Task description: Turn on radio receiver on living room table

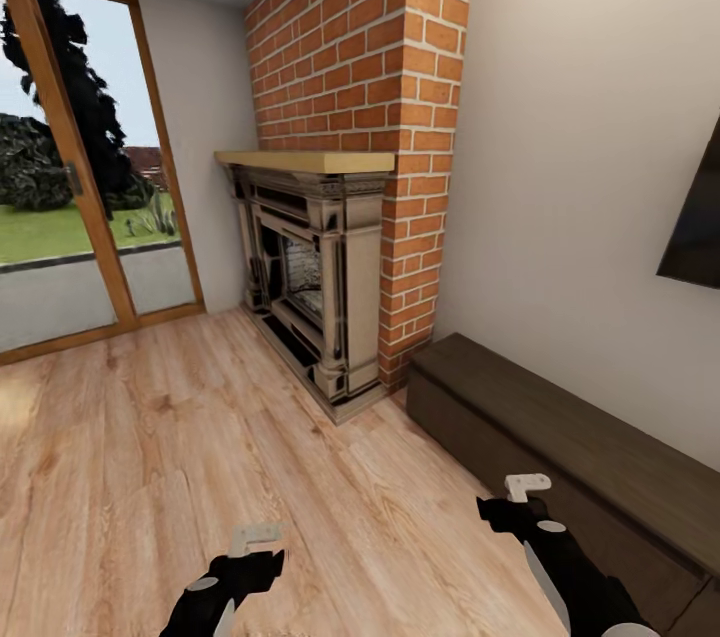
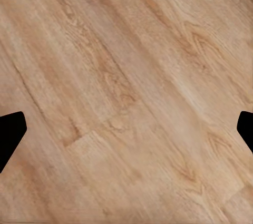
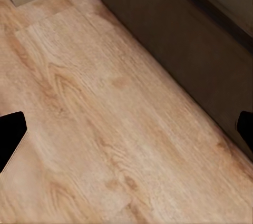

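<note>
The radio receiver and the grey-topped table are out of view. My left gripper [image 1: 255, 542] hangs low over the light wood plank floor [image 1: 180, 437], open, with nothing between its fingers. In the left wrist view its dark fingertips [image 2: 10, 134] sit far apart over bare planks. My right gripper [image 1: 527, 487] is also open and empty, held above the floor just beside a dark low cabinet [image 1: 560, 437]. The right wrist view has that cabinet [image 3: 179, 34] past the spread fingertips [image 3: 10, 137].
A brick chimney [image 1: 370, 47] with an ornate fireplace [image 1: 320, 287] and wooden mantel stands ahead. A wood-framed glass door [image 1: 80, 217] to a lawn is at the left. A dark flat panel [image 1: 700, 217] hangs on the right wall above the cabinet. Open floor lies ahead-left.
</note>
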Motion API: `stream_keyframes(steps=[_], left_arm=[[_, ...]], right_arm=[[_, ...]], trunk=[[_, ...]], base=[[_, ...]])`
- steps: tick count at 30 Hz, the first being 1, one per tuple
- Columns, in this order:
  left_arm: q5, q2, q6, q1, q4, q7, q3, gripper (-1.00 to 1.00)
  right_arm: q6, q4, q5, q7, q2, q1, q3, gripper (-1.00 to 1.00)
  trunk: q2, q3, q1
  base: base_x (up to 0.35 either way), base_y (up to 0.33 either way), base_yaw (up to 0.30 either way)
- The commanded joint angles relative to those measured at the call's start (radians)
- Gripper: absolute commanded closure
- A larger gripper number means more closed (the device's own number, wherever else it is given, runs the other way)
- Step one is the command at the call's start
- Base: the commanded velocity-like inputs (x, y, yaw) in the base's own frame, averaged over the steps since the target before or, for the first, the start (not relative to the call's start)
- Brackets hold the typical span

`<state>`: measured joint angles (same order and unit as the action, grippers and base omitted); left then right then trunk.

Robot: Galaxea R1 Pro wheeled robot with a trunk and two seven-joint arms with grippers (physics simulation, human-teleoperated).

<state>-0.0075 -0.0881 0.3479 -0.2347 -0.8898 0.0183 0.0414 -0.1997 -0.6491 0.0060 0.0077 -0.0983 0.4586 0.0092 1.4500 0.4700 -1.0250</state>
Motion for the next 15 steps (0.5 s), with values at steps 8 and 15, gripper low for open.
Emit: stream_keyframes(steps=[8, 15], left_arm=[[0.002, -0.002, -0.003, 0.0, 0.0, -0.006, 0.0, -1.0], [0.003, 0.001, 0.001, 0.001, 0.0, -0.009, 0.0, -1.0]], right_arm=[[0.0, 0.001, -0.001, 0.0, 0.0, 0.0, 0.0, -1.0], [0.0, 0.002, -0.001, 0.0, 0.0, 0.0, -0.001, -1.0]], trunk=[[0.0, 0.0, 0.0], [0.0, 0.0, 0.0]], base=[[0.0, 0.0, 0.296], [0.0, 0.0, 0.3]])
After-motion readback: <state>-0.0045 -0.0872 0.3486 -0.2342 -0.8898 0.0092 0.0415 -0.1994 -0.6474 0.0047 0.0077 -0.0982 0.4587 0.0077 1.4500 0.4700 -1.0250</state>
